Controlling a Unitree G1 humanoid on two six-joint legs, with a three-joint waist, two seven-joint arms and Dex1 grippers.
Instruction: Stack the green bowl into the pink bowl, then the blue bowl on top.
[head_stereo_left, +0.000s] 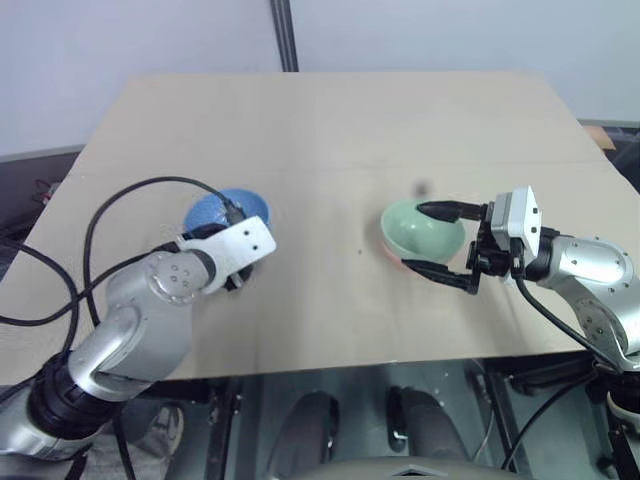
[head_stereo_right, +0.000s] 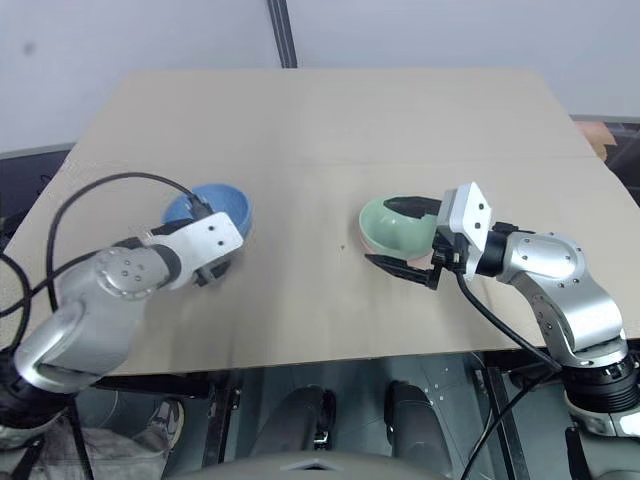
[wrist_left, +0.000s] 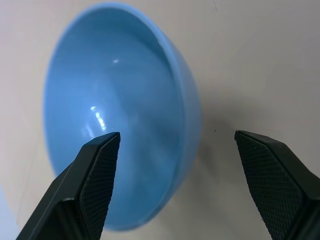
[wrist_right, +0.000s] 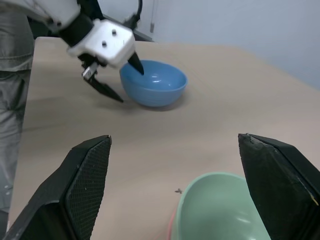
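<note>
The green bowl sits nested in the pink bowl, of which a thin rim shows underneath, at the table's right middle. My right gripper is open, with one black finger on each side of this stack and not closed on it; the right wrist view shows the green bowl low between its fingers. The blue bowl stands upright on the left. My left gripper is open astride its near rim, one finger over the inside and one outside above the table.
The pale wooden table is bare between the two bowl spots and toward its far edge. A dark post rises behind the far edge. A black cable loops over my left arm.
</note>
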